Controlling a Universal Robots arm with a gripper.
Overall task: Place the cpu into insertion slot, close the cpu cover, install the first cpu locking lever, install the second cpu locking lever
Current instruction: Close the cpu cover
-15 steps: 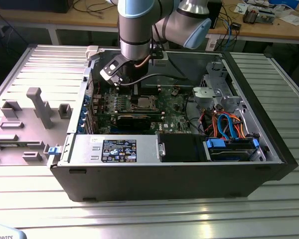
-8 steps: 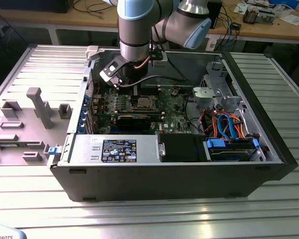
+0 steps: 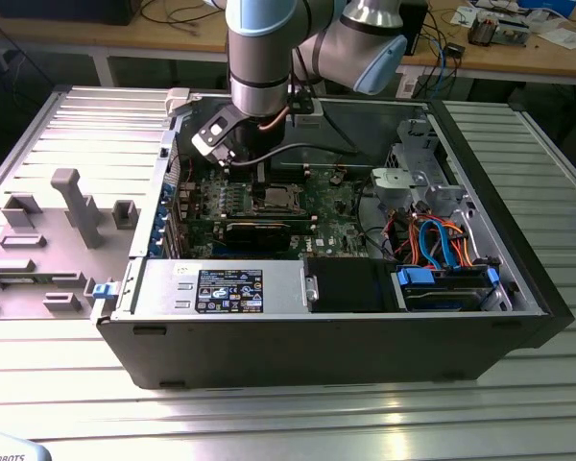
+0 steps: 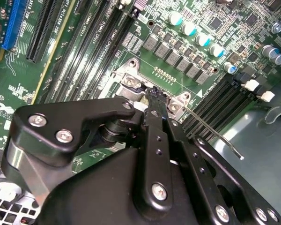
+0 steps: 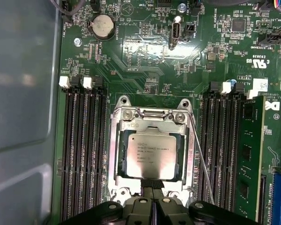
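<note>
Tool [image 5: 152, 184] just beside seated cpu [image 5: 148, 157].

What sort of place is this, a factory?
Probably a robotics lab or test workshop: an open computer case sits on a ribbed metal table, a robot arm reaches into it, and cluttered wooden benches stand behind.

Bright, even light — glare streaks the ribbed table [image 3: 384, 408]
</note>
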